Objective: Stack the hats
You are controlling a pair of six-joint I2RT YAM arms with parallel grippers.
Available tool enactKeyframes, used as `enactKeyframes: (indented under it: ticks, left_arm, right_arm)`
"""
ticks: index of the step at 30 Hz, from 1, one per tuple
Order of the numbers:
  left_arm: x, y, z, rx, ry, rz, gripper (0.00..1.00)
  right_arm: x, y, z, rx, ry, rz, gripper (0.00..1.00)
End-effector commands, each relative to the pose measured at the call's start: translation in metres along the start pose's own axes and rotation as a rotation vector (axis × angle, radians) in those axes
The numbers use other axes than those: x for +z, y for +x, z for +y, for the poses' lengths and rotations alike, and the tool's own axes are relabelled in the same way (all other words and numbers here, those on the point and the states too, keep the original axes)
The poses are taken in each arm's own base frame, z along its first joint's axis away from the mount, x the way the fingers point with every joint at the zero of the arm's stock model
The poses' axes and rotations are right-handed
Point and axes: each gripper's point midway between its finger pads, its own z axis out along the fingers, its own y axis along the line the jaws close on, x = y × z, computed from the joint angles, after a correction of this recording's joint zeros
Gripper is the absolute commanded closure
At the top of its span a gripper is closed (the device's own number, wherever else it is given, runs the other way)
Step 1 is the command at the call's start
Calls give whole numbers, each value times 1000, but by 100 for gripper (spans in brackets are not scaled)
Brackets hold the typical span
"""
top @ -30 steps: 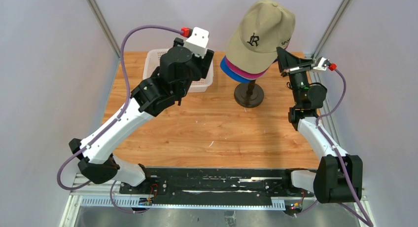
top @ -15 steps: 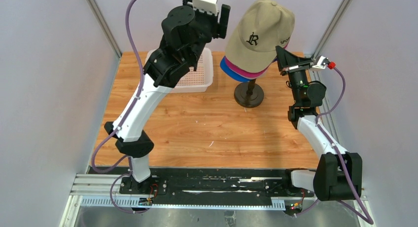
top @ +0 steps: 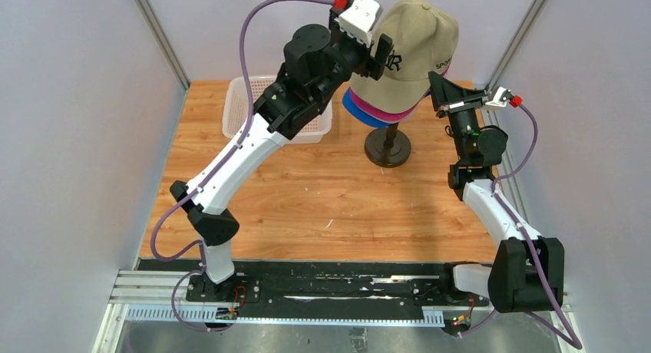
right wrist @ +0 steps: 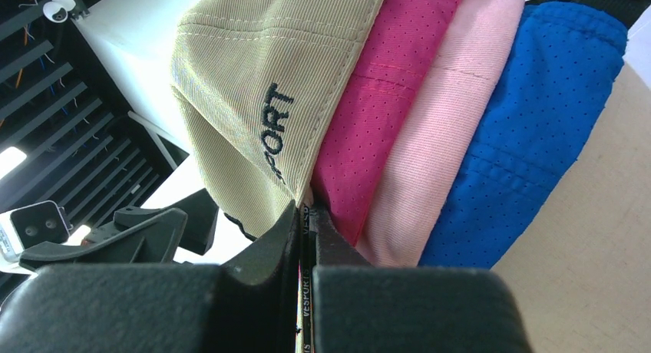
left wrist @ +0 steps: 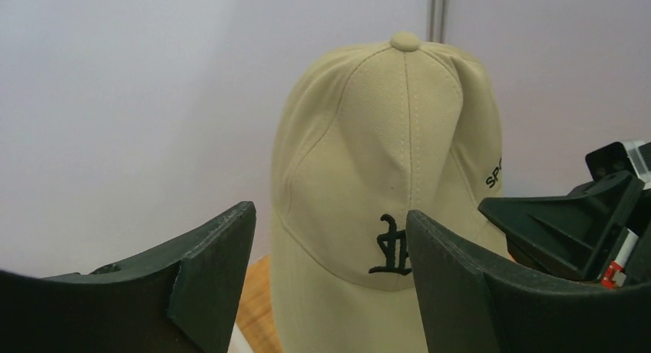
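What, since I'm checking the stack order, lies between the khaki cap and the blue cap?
The magenta cap, then the light pink cap, lie between the khaki cap and the blue cap; the right wrist view shows it.

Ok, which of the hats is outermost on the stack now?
The khaki cap with the dark embroidered logo. It sits over the rest: only edges of the magenta cap, pink cap and blue cap show beneath it, in that order.

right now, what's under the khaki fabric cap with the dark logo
Under the khaki fabric cap sit a magenta cap, a light pink cap, then a royal blue cap, nested. Anything beneath those is covered; only a dark stand shows below.
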Motion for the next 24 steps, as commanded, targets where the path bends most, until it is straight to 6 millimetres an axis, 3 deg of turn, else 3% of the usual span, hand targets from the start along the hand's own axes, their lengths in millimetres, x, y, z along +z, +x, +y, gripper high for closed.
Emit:
enactKeyframes:
  ticks: [1, 7, 14, 20, 24]
  left_arm:
    - [-1, -30, -2, -26, 32, -112, 24]
    - [-5, -11, 13, -15, -60, -73, 24]
    - [-22, 22, 71, -152, -247, -40, 22]
    - [-36, 33, 110, -322, -231, -99, 21]
    - [-24, 35, 111, -367, -135, -84, 21]
  right_arm:
    - [-2, 15, -23, -27, 73, 55, 100]
    - [1, 18, -19, -25, 58, 72, 99]
    - [5, 17, -6, -40, 30, 83, 100]
    - [5, 19, -4, -43, 27, 93, 100]
    - [4, 20, -5, -47, 29, 99, 100]
